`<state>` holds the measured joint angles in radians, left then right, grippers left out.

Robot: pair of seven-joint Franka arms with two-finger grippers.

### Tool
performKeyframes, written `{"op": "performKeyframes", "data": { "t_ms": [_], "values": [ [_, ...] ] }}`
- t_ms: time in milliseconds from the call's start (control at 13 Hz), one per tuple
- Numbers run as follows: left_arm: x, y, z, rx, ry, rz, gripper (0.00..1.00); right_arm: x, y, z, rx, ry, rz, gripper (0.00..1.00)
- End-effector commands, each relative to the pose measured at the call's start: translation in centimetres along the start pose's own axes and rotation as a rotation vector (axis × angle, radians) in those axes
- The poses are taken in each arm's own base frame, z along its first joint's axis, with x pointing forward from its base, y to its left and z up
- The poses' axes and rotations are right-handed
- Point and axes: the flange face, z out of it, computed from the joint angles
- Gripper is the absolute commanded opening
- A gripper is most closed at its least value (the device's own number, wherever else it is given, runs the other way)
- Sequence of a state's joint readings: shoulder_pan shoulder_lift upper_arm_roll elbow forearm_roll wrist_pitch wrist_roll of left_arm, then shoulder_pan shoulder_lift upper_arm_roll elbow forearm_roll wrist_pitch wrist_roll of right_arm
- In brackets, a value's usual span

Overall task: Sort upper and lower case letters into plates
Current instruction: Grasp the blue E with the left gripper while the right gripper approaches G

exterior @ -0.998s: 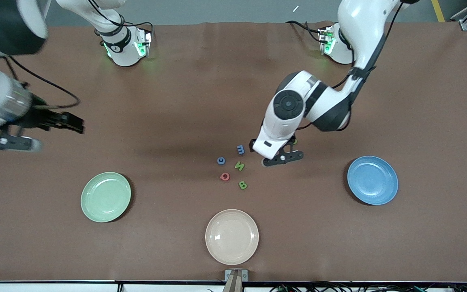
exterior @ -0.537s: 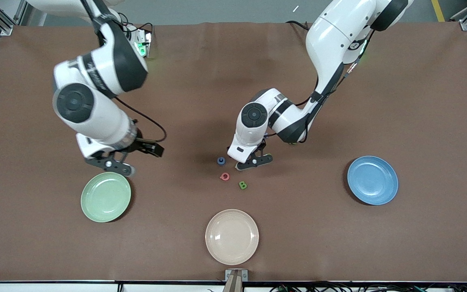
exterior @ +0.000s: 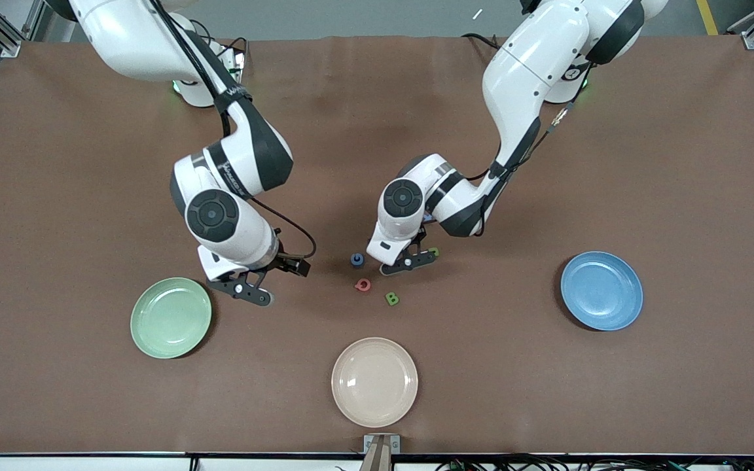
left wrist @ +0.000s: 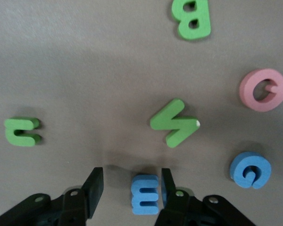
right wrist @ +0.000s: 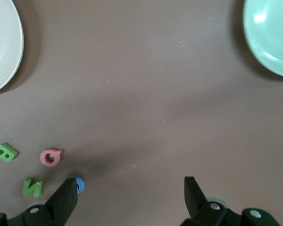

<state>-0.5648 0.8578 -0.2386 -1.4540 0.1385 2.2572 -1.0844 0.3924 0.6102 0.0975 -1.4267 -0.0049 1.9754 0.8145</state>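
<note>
My left gripper (left wrist: 132, 181) is low over the cluster of letters, open, its jaws straddling the blue m (left wrist: 145, 194). One finger (left wrist: 166, 181) touches the m; the other stands apart from it. Around it lie the green N (left wrist: 174, 123), green B (left wrist: 192, 18), pink Q (left wrist: 263, 89), blue G (left wrist: 250, 169) and green n (left wrist: 22, 131). The front view shows the left gripper (exterior: 406, 263) covering the m and N. My right gripper (exterior: 249, 293) hangs wide open over bare table between the mint green plate (exterior: 171, 318) and the letters. The blue plate (exterior: 601, 290) sits toward the left arm's end.
A cream-beige plate (exterior: 374, 382) lies nearest the front camera, in front of the letters. The table edge runs just below it in the front view. Both arms' elbows reach over the table's middle.
The right arm swung in from its end of the table to beside the mint plate. The left gripper shifted over the blue m, lowered, and its jaws narrowed around it.
</note>
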Motion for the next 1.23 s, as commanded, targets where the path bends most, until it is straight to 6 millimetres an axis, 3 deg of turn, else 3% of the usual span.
{"op": "performKeyframes", "data": {
  "t_ms": [0, 307, 460, 537, 614, 691, 767, 921, 1151],
  "values": [
    [-0.2, 0.8, -0.1, -0.006, 0.026, -0.018, 0.58, -1.1, -2.5, 2.5, 0.022, 0.02, -0.026, 1.0],
    [-0.7, 1.1, 0.8, -0.015, 0.028, -0.022, 0.54, -4.4, -6.3, 4.3, 0.052, 0.048, -0.105, 1.0],
    [-0.7, 1.0, 1.7, -0.009, 0.021, -0.025, 0.49, -5.8, -7.2, 4.2, 0.051, 0.048, -0.125, 1.0],
    [-0.9, 1.0, 1.8, -0.009, 0.02, -0.024, 0.4, -5.6, -7.1, 4.2, 0.051, 0.046, -0.12, 1.0],
    [-0.7, 1.0, 1.1, -0.015, 0.025, -0.025, 0.24, -5.2, -6.8, 4.3, 0.054, 0.048, -0.106, 1.0],
    [0.2, 0.5, 0.4, -0.011, 0.029, -0.037, 0.07, -4.6, -6.4, 5.1, 0.049, 0.042, -0.098, 1.0],
    [0.7, -0.1, -0.6, 0.003, 0.028, -0.046, 0.01, -4.0, -6.2, 5.8, 0.052, 0.046, -0.087, 1.0],
    [3.4, -2.6, -3.6, 0.06, 0.021, -0.084, 0.01, -2.6, -4.6, 7.0, 0.042, 0.035, -0.056, 1.0],
    [6.4, -5.8, -9.8, 0.107, 0.052, -0.113, 0.0, -2.8, -5.0, 9.2, 0.043, 0.034, -0.059, 1.0]
  ]
}}
